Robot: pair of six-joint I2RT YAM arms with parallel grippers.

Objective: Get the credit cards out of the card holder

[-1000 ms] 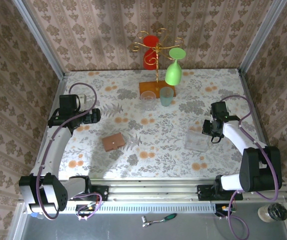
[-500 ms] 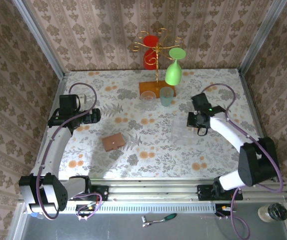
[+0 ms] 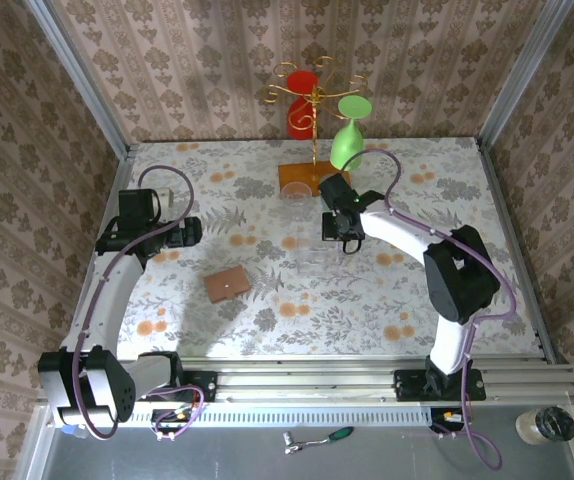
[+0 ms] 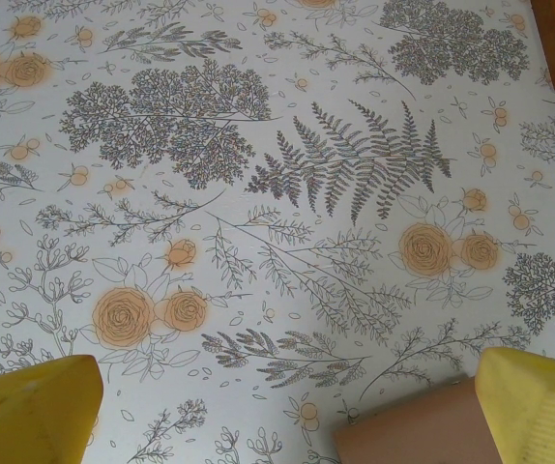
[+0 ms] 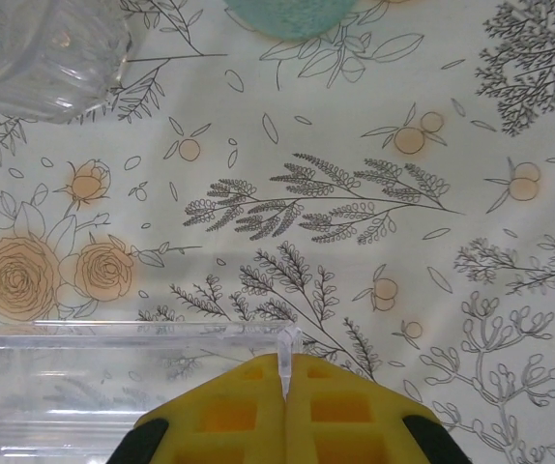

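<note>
The card holder (image 3: 228, 284) lies shut on the flowered table, a brown flat wallet left of centre. Its corner (image 4: 413, 435) shows at the bottom of the left wrist view. The credit cards are hidden. My left gripper (image 3: 189, 232) hovers up and left of the card holder, open, and its yellow fingers (image 4: 26, 411) stand wide apart with nothing between them. My right gripper (image 5: 284, 387) is shut on the thin wall of a clear plastic tray (image 5: 113, 333), near the table's middle (image 3: 332, 232).
At the back stands a gold rack on an orange-brown base (image 3: 299, 176), with a red cup (image 3: 300, 100) and a green glass (image 3: 348, 140) hanging on it. A clear glass (image 5: 45, 48) and a teal cup (image 5: 287, 14) stand just beyond the right gripper.
My right arm has swung from the right side of the table to the middle, bringing the clear tray with it. The left arm and the card holder have not moved.
</note>
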